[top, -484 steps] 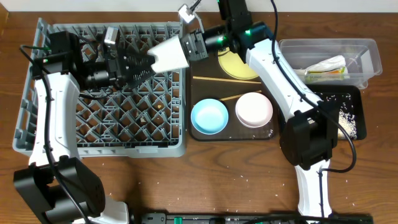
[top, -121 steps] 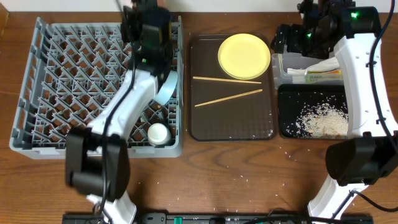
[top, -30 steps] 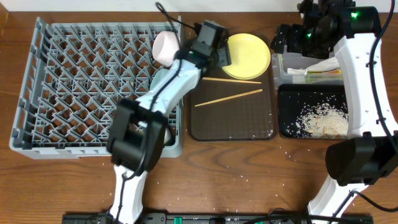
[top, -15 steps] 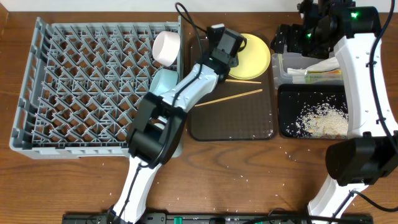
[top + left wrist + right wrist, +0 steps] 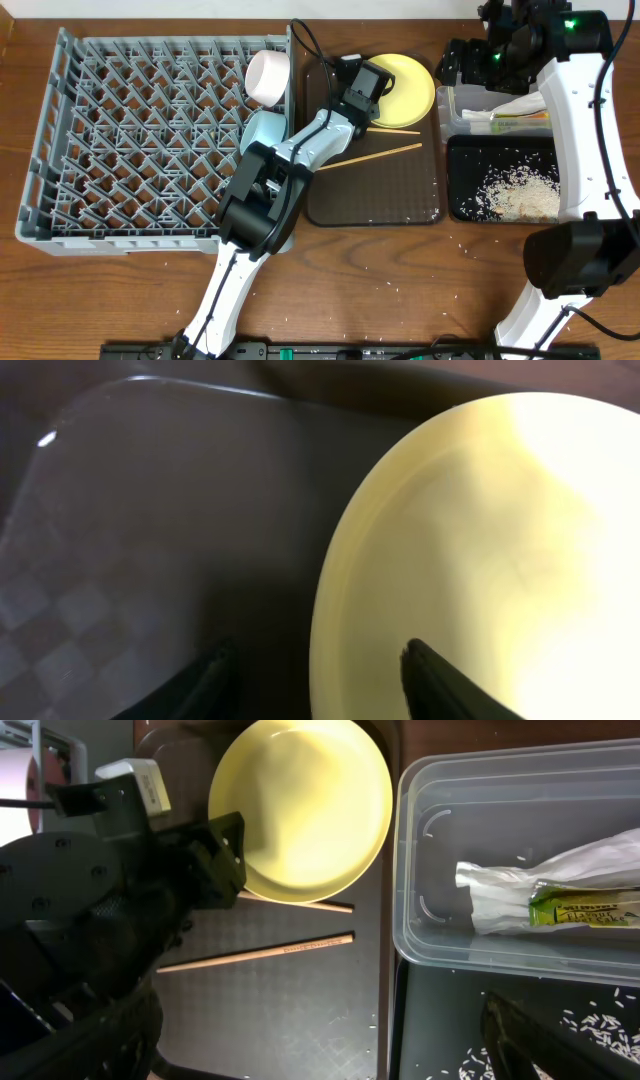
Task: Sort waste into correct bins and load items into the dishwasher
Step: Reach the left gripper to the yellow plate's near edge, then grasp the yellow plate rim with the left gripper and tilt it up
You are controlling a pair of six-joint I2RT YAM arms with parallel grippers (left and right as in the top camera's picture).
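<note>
Now the left claw sits low over the brown tray, right at the edge of the yellow plate. Its two fingers are partly apart, one over the tray and one over the plate, with the plate's rim between them; a gap shows on each side, so it is not squeezing the plate.

The plate is round, pale yellow and clean; it lies flat at the far end of the tray. Two chopsticks lie on the tray near it, one right against its edge.

The right claw is wide apart and holds nothing; it hangs by the far corner of the clear tub, where the wrapper lies. Rice is in the black tray; a white bowl and a blue bowl stand in the grey rack.
</note>
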